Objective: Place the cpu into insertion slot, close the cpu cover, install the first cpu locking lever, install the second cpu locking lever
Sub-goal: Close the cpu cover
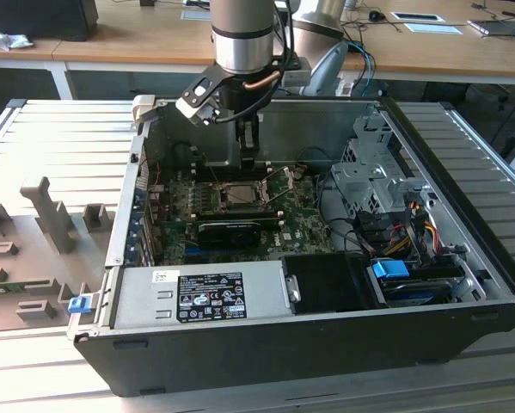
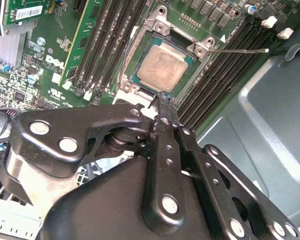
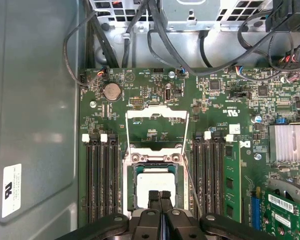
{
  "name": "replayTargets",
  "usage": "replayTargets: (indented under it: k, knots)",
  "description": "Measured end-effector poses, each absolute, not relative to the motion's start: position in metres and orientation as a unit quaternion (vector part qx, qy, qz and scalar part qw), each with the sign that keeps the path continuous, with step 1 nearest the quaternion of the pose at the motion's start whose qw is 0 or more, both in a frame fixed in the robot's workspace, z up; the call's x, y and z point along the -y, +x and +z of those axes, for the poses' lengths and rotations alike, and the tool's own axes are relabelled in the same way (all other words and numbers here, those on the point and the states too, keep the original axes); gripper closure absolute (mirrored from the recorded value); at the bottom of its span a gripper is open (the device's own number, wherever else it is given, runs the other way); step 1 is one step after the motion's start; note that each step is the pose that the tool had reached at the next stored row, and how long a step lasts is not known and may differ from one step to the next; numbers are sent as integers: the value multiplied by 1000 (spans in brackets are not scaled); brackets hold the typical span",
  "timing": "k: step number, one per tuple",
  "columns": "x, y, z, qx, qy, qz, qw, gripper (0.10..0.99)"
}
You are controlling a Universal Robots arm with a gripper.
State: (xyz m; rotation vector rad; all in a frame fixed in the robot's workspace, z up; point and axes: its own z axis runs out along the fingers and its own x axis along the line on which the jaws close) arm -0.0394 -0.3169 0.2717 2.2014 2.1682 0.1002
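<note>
The cpu (image 2: 162, 67) lies flat in the insertion slot (image 3: 127, 180) in the middle of the green motherboard (image 3: 230, 105), its pale face up. It also shows in the first wrist view as the cpu (image 3: 152, 185). The cpu cover (image 3: 156, 114) stands swung open beyond the socket. A thin wire locking lever (image 2: 240, 50) sticks out free beside the socket. My gripper (image 3: 160, 196) is shut, fingertips together with nothing between them. It hovers at the socket's edge, just over the chip's rim. In the exterior view my gripper (image 1: 249, 159) hangs inside the open case.
Black memory slots (image 3: 99, 175) flank the socket on both sides. A power supply (image 1: 205, 292) fills the case's near side. A metal drive cage (image 1: 369, 176) and bundled cables (image 1: 403, 232) sit at the exterior view's right. Grey fixtures (image 1: 51, 215) stand on the table outside.
</note>
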Motion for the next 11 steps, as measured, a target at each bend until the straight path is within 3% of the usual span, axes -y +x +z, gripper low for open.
replayTargets:
  k: [11]
  knots:
    - [317,-39,284,-701,712,32,25,980]
